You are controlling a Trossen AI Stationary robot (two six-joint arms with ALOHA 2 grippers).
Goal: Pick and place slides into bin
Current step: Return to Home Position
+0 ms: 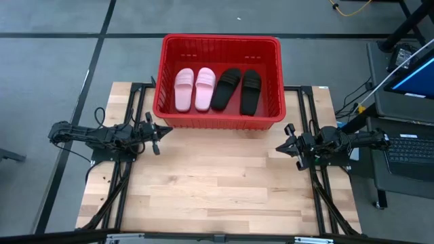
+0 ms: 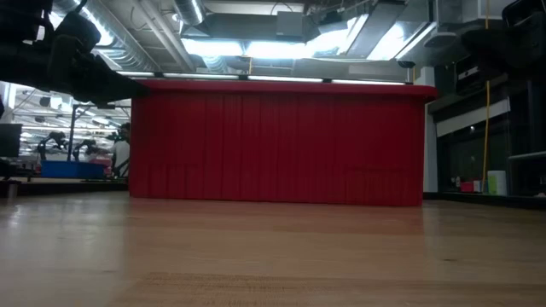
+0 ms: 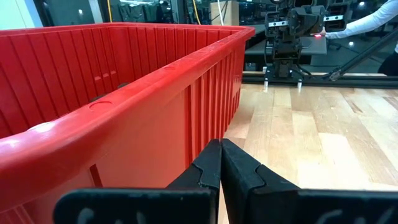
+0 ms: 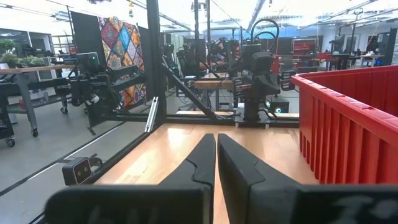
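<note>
1. The left gripper sits well above the worktop, just beside the near left corner of the bin. Its fingers are pressed together and hold nothing. They are dark, matte and wedge-shaped, tapering to a narrow tip.
2. The bin stands at the far side of the worktop, between the two arms. It is rigid red plastic and rectangular, with a thick rounded rim. The walls carry close vertical ribs, with slots near the top.
3. The pink slides lie in the left half of the bin, side by side with their straps up. Each has a smooth upper and one broad band.
4. The black slides lie in the right half. The one nearer the pink pair is angled, and the other lies straight. They look to be a soft moulded material, light and yielding.
5. The right gripper is near the near right corner of the bin, with a gap between them. Its fingers are closed and empty.
6. Step in hand, as judged: loading is complete, since all four slides are in the bin and none shows on the worktop. What is in hand is sending the arms to rest.
7. The next move calls for no grasp. Each arm needs drawing away from the bin wall and folding to its parked pose. The left needs the greater care, being closest to the ribbed wall.
</note>
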